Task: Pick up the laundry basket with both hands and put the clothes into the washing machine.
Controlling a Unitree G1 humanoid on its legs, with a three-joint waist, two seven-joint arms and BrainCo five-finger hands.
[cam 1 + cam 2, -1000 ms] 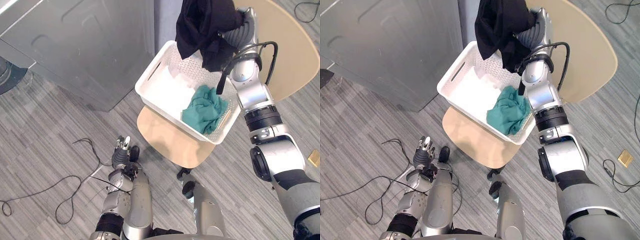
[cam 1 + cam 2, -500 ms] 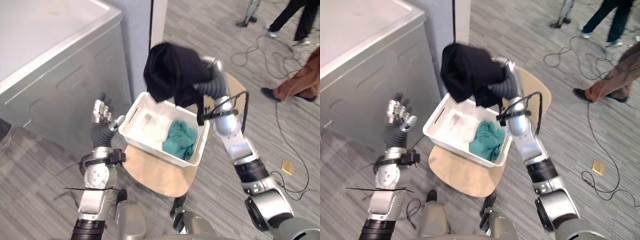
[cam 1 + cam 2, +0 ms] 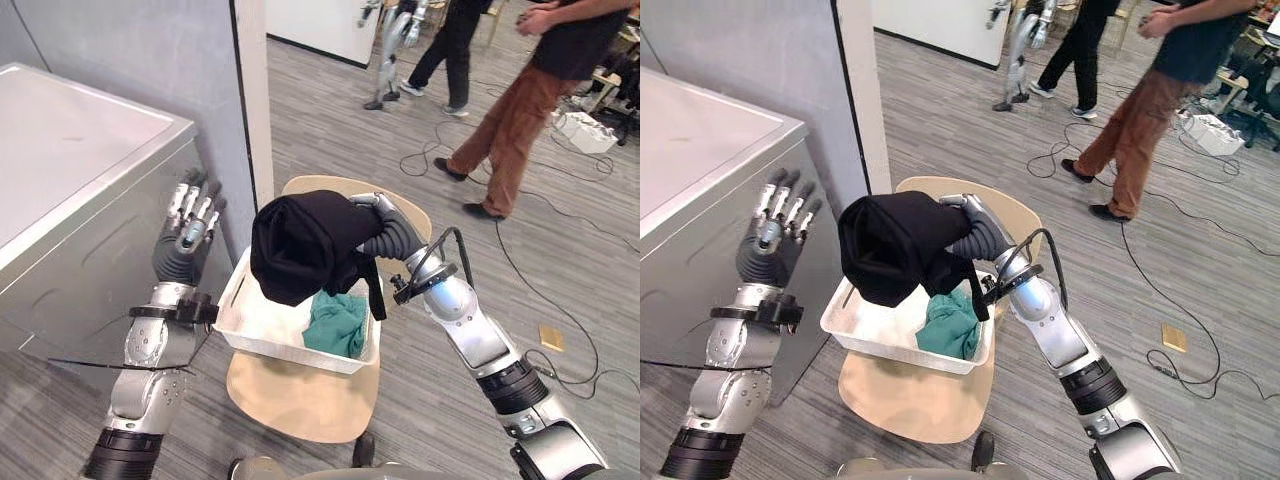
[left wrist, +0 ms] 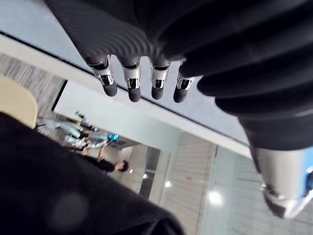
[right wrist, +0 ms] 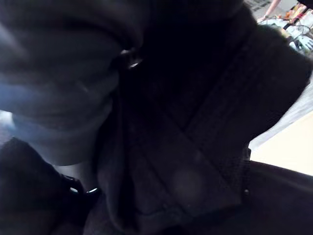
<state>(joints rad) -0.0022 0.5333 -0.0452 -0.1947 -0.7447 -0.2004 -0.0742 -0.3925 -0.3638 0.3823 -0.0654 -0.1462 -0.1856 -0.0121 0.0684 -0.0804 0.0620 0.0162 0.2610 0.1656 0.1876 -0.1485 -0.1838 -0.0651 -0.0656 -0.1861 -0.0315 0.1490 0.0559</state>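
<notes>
My right hand [image 3: 388, 236] is shut on a black garment [image 3: 300, 245], holding it bunched in the air above the white laundry basket [image 3: 290, 352]. In the right wrist view the dark cloth [image 5: 195, 122] lies right against the hand. A teal cloth [image 3: 336, 322] lies in the basket's right part. The basket rests on the seat of a wooden chair [image 3: 300, 400]. My left hand [image 3: 186, 236] is raised, open, fingers [image 4: 132, 85] straight, between the basket and the grey washing machine [image 3: 70, 150] at the left.
The chair's curved wooden backrest [image 3: 322, 186] stands behind the basket. A grey wall panel [image 3: 150, 50] rises behind the machine. Two people [image 3: 510, 110] stand at the back right, with cables [image 3: 560, 310] trailing over the floor there.
The camera has tilted up. My left hand rose from near the floor to beside the machine. My right hand carried the black garment left and toward me, over the basket.
</notes>
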